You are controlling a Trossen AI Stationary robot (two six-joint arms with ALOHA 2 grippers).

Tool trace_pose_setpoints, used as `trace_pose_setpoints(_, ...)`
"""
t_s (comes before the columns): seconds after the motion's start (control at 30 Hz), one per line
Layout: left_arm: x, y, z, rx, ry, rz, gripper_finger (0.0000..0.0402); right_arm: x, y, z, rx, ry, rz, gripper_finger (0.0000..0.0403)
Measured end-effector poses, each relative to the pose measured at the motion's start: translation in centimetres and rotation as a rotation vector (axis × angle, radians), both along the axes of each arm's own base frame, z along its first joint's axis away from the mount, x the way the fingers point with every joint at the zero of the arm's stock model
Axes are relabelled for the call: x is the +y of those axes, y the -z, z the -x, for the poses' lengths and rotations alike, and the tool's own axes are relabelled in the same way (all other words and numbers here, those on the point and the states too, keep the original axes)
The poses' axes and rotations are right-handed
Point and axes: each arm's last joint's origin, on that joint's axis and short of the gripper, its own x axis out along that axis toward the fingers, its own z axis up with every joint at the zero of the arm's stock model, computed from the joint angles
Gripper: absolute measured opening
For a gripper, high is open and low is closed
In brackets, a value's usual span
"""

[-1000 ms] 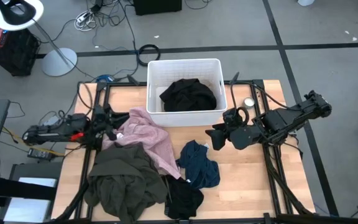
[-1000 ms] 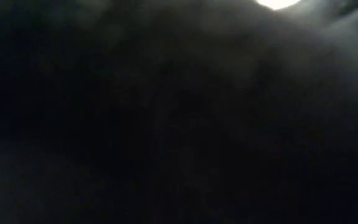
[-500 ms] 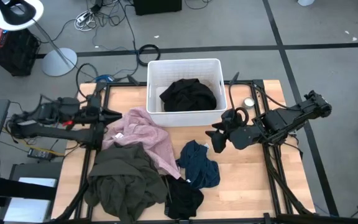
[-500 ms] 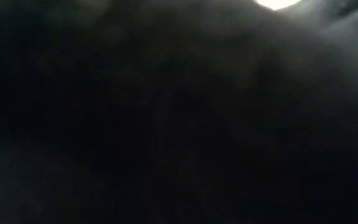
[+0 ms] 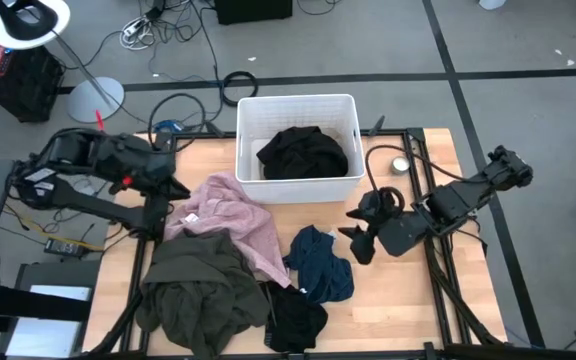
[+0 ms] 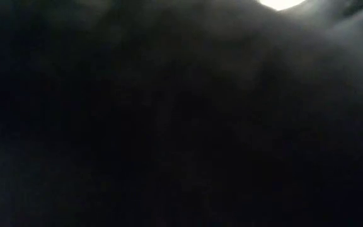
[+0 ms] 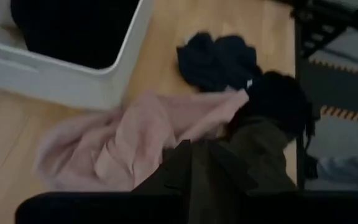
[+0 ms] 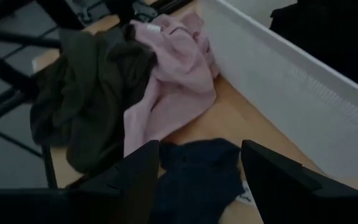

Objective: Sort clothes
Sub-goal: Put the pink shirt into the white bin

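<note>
A black garment (image 5: 303, 155) lies in the white bin (image 5: 296, 102) at the table's far edge. A pink garment (image 5: 233, 220), a large olive-green one (image 5: 200, 290), a teal-blue one (image 5: 323, 262) and a second black one (image 5: 293, 318) lie on the table. No beige-tan garment shows. My right gripper (image 5: 358, 242) is open, just right of the teal-blue garment (image 8: 197, 174), its fingers either side of it in the right wrist view, touching nothing. My left gripper (image 5: 173, 185) is raised at the table's left, beside the pink garment (image 7: 123, 143).
A small round silver object (image 5: 400, 165) sits on the table right of the bin. Bare wood shows at the table's near right (image 5: 398, 300). The low view is mostly dark, with a bright light at its top edge. Cables and a lamp base lie on the floor beyond the table.
My left arm has lifted and stayed beside the pink garment. My right gripper has moved a little toward the table's near edge, closer to the teal-blue garment. The garments have stayed where they were.
</note>
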Motion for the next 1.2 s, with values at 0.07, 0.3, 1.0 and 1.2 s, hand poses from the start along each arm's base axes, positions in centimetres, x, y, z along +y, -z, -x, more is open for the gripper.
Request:
trace_pose_setpoints(0.07, 0.0, -0.3, -0.2, 0.051, 0.0, -0.001, 0.005, 0.4, 0.0, 0.3, 0.005, -0.021, 0.003, 0.0229)
trace_pose_setpoints(0.3, 0.0, -0.1, -0.9, 0.129, -0.035, 0.027, 0.0051, 1.4, 0.1, 0.9, 0.006, -0.061, 0.001, 0.0229)
trace_pose_setpoints(1.0, 0.2, 0.4, -1.4, 0.187, -0.195, 0.069, 0.0212, 1.5, 0.0, 0.9, -0.017, -0.022, -0.014, 0.0229)
trace_pose_setpoints(1.2, 0.2, 0.8, -2.5, 0.224, -0.17, 0.036, 0.0213, 1.5, 0.0, 0.9, -0.019, -0.015, -0.021, 0.0229)
